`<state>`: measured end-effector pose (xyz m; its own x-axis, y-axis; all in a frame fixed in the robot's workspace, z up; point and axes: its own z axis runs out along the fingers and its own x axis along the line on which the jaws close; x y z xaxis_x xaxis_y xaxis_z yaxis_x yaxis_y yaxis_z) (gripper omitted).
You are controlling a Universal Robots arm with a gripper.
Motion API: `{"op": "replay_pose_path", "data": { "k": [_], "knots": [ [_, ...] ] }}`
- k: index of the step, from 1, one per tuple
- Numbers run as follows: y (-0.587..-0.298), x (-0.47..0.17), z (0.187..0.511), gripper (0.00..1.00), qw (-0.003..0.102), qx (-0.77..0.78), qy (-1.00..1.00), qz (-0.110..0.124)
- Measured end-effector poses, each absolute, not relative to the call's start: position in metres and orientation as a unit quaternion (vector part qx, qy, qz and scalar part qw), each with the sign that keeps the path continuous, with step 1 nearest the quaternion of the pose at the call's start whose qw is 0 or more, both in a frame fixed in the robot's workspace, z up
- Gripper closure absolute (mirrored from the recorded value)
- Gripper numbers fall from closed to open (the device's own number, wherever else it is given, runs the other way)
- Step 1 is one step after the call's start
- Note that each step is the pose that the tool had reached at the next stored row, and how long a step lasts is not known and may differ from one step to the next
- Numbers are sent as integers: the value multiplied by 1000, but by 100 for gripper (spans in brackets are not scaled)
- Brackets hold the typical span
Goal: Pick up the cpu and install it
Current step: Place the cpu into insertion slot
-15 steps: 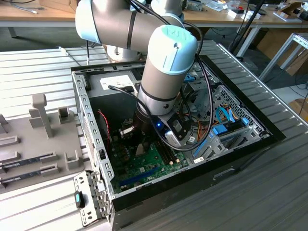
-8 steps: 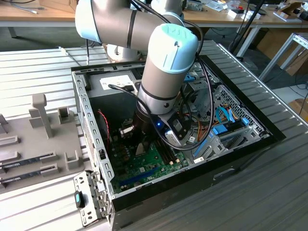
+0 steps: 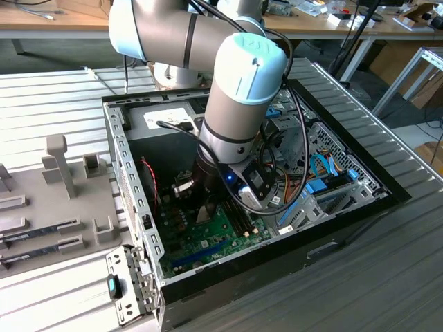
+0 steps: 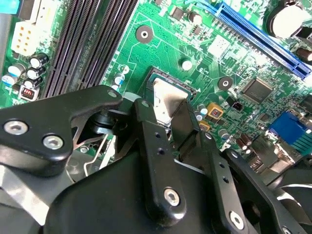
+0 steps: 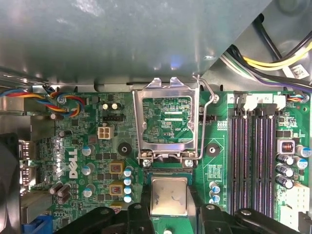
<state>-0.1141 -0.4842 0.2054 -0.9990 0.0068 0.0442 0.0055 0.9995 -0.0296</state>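
The fingers (image 4: 150, 146) pinch the cpu (image 4: 167, 100) by two opposite edges, one black finger pressed to each side. That keeps its silvery top facing up between them and leaves the underside free to meet the socket. In the first wrist view the cpu (image 5: 169, 196) sits between the fingers (image 5: 144, 217), directly over the black socket frame (image 5: 168, 170), a strip of which shows just beyond the fingertips. Further beyond them the metal load plate (image 5: 165, 122) stands swung open with its lever (image 5: 207, 105) unlatched beside it, leaving the socket uncovered for the chip. Whether the cpu already rests in the socket or hangs just above it I cannot tell. The memory slots (image 5: 253, 146) run off to one side of the fingers, well apart. In the exterior view the arm (image 3: 239, 97) reaches down into the open computer case (image 3: 124, 173) on the tabletop (image 3: 387, 277), its wrist close above the motherboard (image 3: 208, 242)
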Motion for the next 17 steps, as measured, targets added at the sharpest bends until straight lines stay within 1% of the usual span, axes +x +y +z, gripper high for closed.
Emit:
{"op": "replay_pose_path", "data": {
  "k": [17],
  "knots": [
    [-481,-114,208,58,22,-3,-1000,15]
  ]
}}
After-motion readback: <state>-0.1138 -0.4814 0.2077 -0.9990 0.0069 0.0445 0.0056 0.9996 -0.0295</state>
